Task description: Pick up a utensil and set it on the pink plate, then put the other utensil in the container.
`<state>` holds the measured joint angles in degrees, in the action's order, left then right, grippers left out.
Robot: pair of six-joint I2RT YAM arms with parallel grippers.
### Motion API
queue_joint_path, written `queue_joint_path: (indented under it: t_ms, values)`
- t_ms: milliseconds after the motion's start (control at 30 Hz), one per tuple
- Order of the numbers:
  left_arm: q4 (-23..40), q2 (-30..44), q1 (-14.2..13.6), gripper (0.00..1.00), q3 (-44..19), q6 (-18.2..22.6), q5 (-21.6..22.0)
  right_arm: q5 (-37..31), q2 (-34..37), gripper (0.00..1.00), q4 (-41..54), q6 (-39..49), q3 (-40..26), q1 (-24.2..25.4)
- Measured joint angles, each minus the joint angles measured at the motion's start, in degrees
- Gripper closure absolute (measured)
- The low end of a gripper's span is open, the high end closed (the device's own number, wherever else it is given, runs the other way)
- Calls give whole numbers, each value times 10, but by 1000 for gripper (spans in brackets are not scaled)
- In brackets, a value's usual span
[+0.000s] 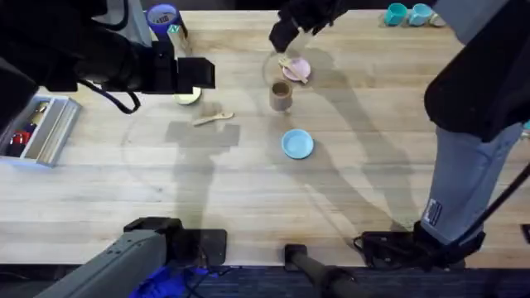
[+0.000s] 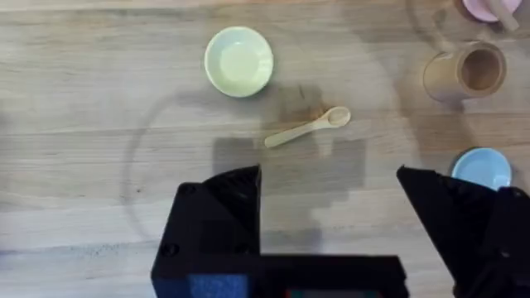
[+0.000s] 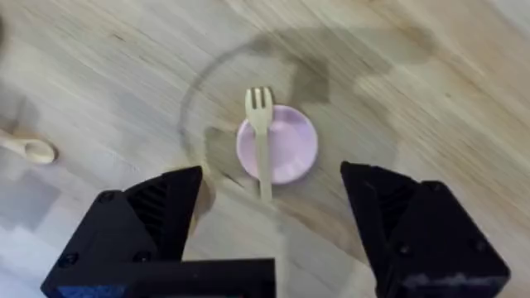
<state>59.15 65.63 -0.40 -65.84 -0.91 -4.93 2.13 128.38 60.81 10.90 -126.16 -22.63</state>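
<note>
Overhead: small pale wooden fork (image 1: 291,68) lay across the small round pale pink plate (image 1: 299,69), w/ the tan-brown cylindrical cup (image 1: 281,95) just beside the plate. Small pale wooden spoon (image 1: 214,119) lay flat on the wooden table (image 1: 248,190), apart from the cup, near a yellow-green plate (image 1: 189,97). A light blue plate (image 1: 297,143) sat nearer the bases. Right gripper (image 1: 286,33) hung above the pink plate; left gripper's fingers couldn't be made out here.

Left wrist: left gripper (image 2: 331,219) was wide open, empty, above bare wood; spoon (image 2: 307,128) lay beyond, touching nothing; cup's dark inside (image 2: 478,69) was visible.

Right wrist: right gripper (image 3: 273,211) was wide open, holding nothing. Fork tines (image 3: 259,99) and handle overhung the plate rim (image 3: 308,141) at opposite sides.
</note>
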Motion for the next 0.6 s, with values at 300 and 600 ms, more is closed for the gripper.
queue_joint_path:
  t_ms: [300, 600]
  values:
    - [-28, 0, 0, 8, 0, 0, 0, -5, -4, 4, 94, 36, -87, 30]
    - [-29, 0, 0, 8, 0, 0, 0, -6, -95, 4, 135, 44, -89, 70]
